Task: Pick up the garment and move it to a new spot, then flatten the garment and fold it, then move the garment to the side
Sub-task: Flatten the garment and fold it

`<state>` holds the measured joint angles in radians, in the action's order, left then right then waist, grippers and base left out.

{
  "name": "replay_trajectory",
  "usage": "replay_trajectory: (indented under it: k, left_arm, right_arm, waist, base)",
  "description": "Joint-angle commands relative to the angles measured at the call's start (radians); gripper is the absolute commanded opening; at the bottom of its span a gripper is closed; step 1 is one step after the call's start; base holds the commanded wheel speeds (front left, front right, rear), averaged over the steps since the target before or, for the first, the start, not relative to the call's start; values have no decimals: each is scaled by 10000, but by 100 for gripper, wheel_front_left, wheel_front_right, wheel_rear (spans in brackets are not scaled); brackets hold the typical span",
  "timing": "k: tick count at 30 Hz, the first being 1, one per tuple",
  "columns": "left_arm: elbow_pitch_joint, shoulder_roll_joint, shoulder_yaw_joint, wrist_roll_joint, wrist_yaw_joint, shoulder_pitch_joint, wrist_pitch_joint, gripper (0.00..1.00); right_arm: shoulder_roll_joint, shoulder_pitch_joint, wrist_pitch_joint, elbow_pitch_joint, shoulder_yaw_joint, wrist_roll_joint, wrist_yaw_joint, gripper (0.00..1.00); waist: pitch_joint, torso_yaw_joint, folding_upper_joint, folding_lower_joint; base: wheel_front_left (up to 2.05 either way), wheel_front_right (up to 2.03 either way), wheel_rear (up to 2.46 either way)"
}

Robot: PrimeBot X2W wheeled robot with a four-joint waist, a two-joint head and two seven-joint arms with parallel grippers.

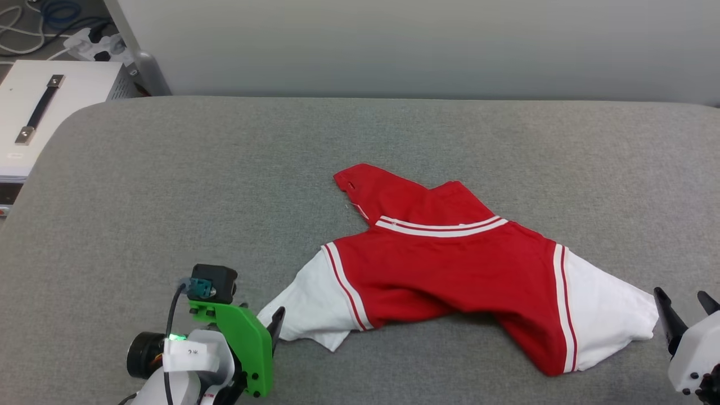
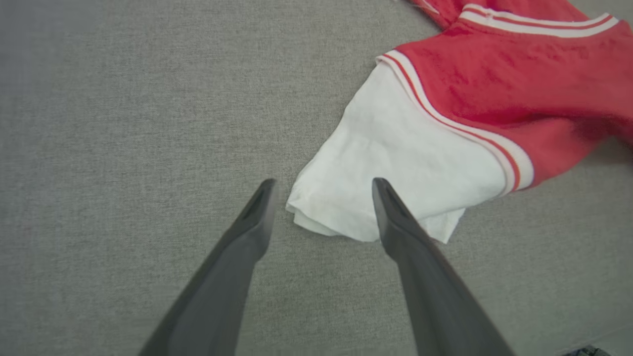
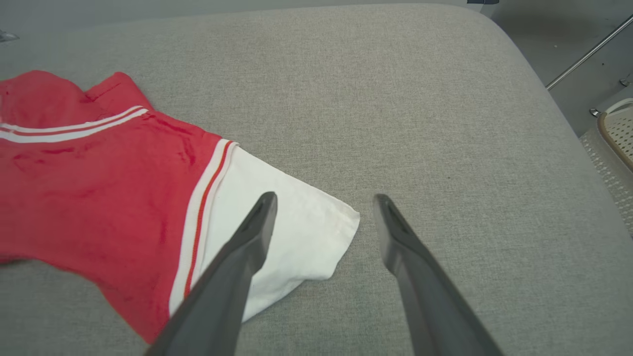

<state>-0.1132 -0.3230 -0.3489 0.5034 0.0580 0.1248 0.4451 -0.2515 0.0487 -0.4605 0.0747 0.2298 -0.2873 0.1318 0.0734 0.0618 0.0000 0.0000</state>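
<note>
Left hand (image 2: 321,185) and right hand (image 3: 324,200) spread wide and empty by the garment (image 1: 450,270); the arm's label (image 1: 188,353) is illegible.

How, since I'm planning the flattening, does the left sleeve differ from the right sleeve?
The left sleeve ends in bunched, doubled layers; the right sleeve ends in one smooth stitched hem. In the head view the left sleeve's striped trim slants, while the right sleeve's runs longer and nearly upright. Both are white, lie on the grey padding, and sit unheld before an open pincer: left pincer, right pincer.
</note>
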Motion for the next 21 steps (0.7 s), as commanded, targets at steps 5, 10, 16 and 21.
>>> replay_trajectory:
  k: [5, 10, 16, 21]
  left_arm:
    - [-42, -400, -217, -204, 144, 241, 896, 100]
    - [-509, -543, -263, -641, 510, 489, 916, 100]
    - [-1190, -523, -394, -713, 535, 567, 921, 100]
    - [-1723, -448, -704, -627, 302, 556, 1278, 100]
  right_arm:
    - [397, 311, -1, 760, -73, 96, -11, 100]
    - [589, 356, -33, 987, -205, 183, -11, 100]
    - [670, 350, -39, 1030, -250, 224, -11, 100]
    - [680, 251, -20, 1049, -198, 245, -11, 100]
  waist:
    - [464, -488, 0, 0]
    - [712, -784, 0, 0]
    - [922, -966, 0, 0]
    - [1094, -993, 0, 0]
  base:
    - [0, 0, 0]
    - [0, 0, 0]
    - [0, 0, 0]
    - [0, 0, 0]
